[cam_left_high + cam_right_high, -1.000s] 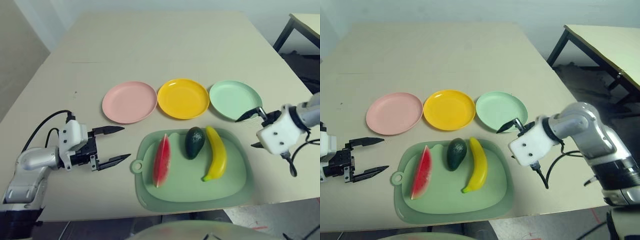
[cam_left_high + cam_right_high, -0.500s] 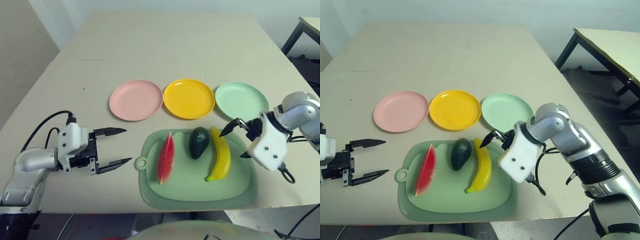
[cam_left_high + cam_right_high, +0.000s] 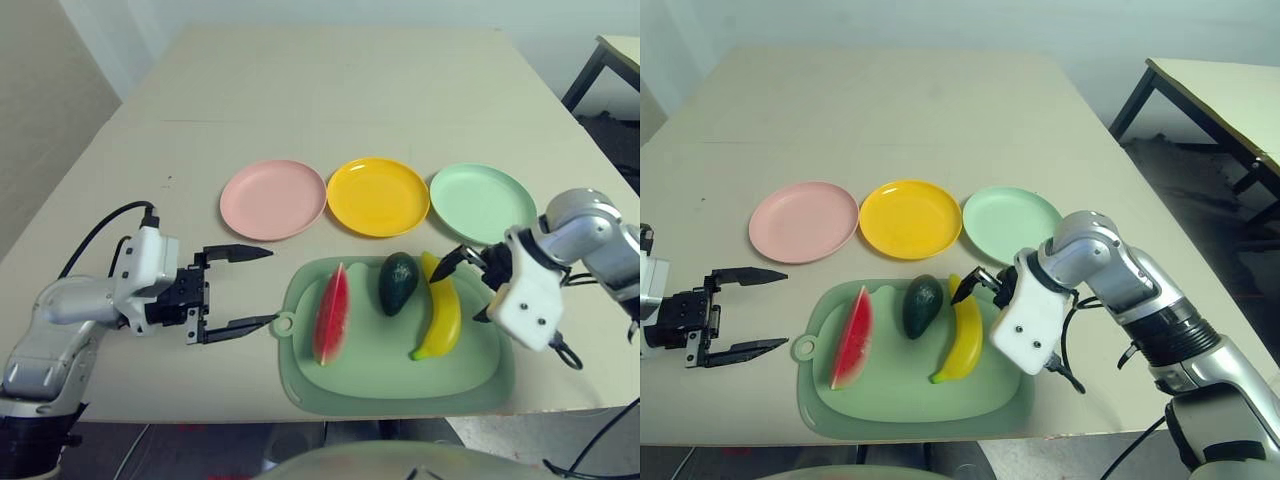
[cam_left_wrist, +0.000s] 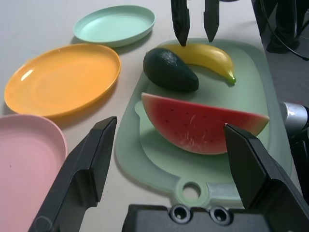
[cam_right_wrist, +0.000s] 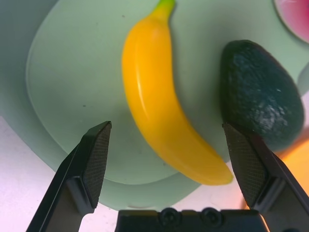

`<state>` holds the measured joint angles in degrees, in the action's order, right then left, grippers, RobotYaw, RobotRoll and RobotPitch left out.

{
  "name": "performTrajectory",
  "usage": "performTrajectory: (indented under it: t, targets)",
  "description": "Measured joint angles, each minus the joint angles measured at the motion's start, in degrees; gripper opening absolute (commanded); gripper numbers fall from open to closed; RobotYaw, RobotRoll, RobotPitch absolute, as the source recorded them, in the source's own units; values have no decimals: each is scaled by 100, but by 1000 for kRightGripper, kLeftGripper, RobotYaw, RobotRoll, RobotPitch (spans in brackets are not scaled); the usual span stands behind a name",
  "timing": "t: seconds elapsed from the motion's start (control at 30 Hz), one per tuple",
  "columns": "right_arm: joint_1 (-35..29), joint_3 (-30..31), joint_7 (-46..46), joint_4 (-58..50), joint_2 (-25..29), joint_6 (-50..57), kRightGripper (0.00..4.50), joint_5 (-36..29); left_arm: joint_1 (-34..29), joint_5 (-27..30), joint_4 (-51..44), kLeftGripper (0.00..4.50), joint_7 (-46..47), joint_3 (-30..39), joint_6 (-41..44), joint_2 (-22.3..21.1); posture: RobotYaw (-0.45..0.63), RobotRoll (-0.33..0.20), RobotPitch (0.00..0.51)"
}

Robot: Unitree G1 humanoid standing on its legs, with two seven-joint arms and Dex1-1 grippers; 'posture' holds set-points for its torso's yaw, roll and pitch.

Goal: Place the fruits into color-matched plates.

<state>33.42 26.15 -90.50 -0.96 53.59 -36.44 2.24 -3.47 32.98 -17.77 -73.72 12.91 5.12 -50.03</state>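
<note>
On a pale green mat lie a red watermelon wedge, a dark green avocado and a yellow banana. Behind the mat, a pink plate, a yellow plate and a mint green plate stand in a row with nothing on them. My right gripper hangs open just above the banana's far end, one finger on each side of it. My left gripper is open at the mat's left edge, pointing at the watermelon and holding nothing.
The mat's ring tab sits right by my lower left fingertip. Bare tabletop stretches behind the plates. A second table stands off to the right, beyond this table's edge.
My right gripper has swung left from beside the mint green plate to over the banana. My left gripper has slid right toward the mat. The camera shifted early on.
</note>
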Motion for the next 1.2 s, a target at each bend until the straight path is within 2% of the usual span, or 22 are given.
performTrajectory:
  t: [0.4, 0.53, 0.7, 0.73, 1.0, 1.2]
  targets:
    - [70, 205, 236, 472, -179, -24, 4498, 708, 33, 5, -141, 4500, 96, -32, 185, -17, 128, 0, 86]
    - [53, 219, 187, 463, -155, 110, 3759, 716, 30, 6, -189, 4500, 108, -25, 209, -53, 129, 0, 86]
    - [-125, 229, 4, 310, 66, 267, 1805, 642, 28, 11, -188, 4500, 121, -15, 242, -80, 124, 0, 88]
    - [-179, 229, -33, 243, 159, 286, 1566, 570, 37, 11, -187, 4500, 120, -15, 245, -82, 123, 0, 88]
    - [-256, 470, -172, 110, 932, 350, 1505, 63, 115, -2, -175, 4500, 122, -15, 245, -87, 125, 0, 78]
    - [616, 815, -185, 610, 1241, 503, 1505, -189, 185, -20, -166, 4500, 173, -30, 245, -65, 134, 0, 74]
